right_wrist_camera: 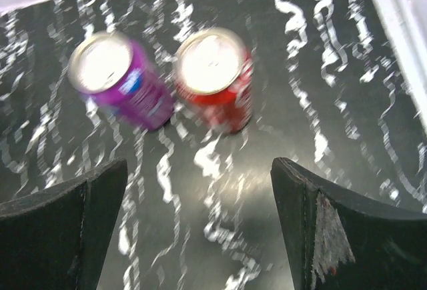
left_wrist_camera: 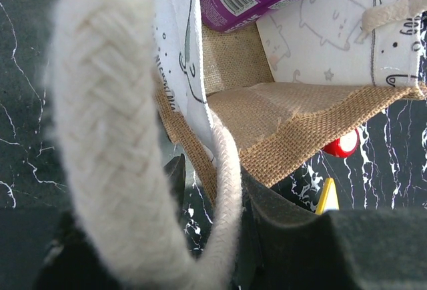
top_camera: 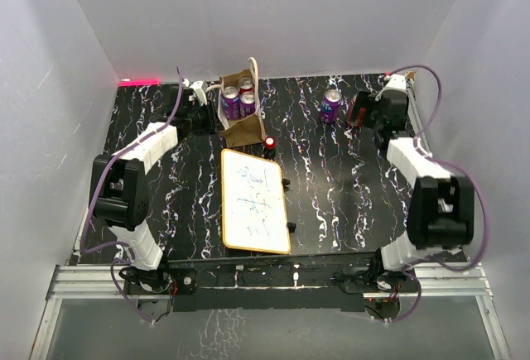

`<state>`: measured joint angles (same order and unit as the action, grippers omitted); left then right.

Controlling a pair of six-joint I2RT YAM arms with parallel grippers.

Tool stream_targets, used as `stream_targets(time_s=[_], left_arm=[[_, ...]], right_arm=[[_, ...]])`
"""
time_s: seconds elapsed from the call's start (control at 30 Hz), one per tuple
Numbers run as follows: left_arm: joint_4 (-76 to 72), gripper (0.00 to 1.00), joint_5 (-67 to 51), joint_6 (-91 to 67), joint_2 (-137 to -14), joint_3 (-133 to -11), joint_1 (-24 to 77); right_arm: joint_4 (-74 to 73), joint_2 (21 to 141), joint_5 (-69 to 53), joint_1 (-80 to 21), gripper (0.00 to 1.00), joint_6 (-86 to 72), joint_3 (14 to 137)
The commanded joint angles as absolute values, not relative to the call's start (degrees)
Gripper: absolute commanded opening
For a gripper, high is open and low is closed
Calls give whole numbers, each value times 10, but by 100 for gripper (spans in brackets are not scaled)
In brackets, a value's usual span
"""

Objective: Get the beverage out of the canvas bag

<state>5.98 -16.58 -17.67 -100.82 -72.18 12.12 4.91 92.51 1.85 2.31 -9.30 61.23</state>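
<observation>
At 12 o'clock from the whiteboard (top_camera: 255, 201), on the black marbled table (top_camera: 331, 186), the canvas bag (top_camera: 243, 131) stands upright with its mouth open. 3 beverage cans (top_camera: 246, 102) sit packed together inside it, tops showing. The left wrist view looks in past the printed white lining at the side of 1 purple one.

The left gripper (top_camera: 201, 117) is at the bag's 9 o'clock, right against its side. In its own camera a cream handle (left_wrist_camera: 113, 137) looms across the lens and loops down between dark, blurred finger shapes. I cannot tell whether the jaws are apart or closed on the rope. The second handle (top_camera: 253, 74) arches up at the bag's 12 o'clock edge. A small red object (top_camera: 269, 142) lies just beside the bag's base at 5 o'clock.

Well apart at the bag's 3 o'clock stands a loose purple can (top_camera: 331, 105). The right gripper (right_wrist_camera: 199, 173) hovers over bare table with its fingers spread wide and nothing between them. In that blurred wrist view the loose purple can and a red can (right_wrist_camera: 215, 80) stand side by side at 12 o'clock from the fingertips.
</observation>
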Motion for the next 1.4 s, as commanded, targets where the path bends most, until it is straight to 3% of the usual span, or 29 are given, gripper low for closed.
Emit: stream_targets(time_s=[0.0,0.33,0.67,0.87,1.13,1.37], left_arm=[[84,32,-194,-177,-978,-713,123],[79,32,-220,-183,-992,-713,125],[90,32,-217,-183,-1016,-731,125],[86,32,-215,-186,-1006,-725,124],[81,32,-209,-185,-997,-717,124],[82,32,-211,-186,-1008,-722,125]], right_arm=[[29,831,17,-37,91,-133,537],[-48,782,35,-238,85,-158,590],[-112,935,98,-396,68,-118,822],[-145,1058,98,-410,41,-93,967],[-231,1226,140,-411,41,-81,1158],[-259,1310,218,-411,48,-59,1256]])
